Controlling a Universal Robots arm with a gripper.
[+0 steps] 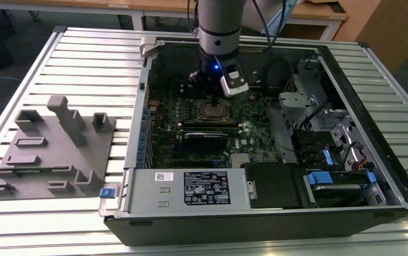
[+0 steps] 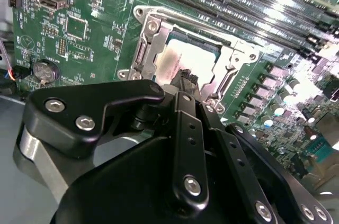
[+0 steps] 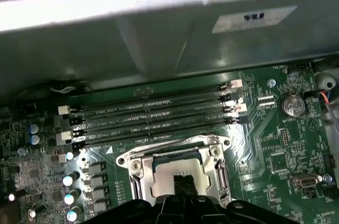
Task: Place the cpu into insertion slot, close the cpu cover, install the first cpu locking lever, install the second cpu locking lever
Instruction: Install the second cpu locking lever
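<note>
Second wrist view: gripper point(image 2: 186, 77) pinched narrow, tips down on the cpu point(image 2: 175, 62), a dull silvery-tan square seated in the slot point(image 2: 198, 44). Shiny metal cover point(image 2: 151, 33) framing it. Exterior view: socket mid-board inside the open case point(image 1: 346, 176), green motherboard point(image 1: 254, 128) around.

A bench point(image 1: 82, 58) of pale slatted metal (long ribs running across it) carries everything here. On it lies an open black computer case point(image 1: 374, 210), on its side, taking up the middle and the exterior view's right. Near it, toward the exterior view's left, sits a flat grey fixture plate point(image 1: 47, 154) with upright blocks and shallow pockets, apart from the case.
</note>
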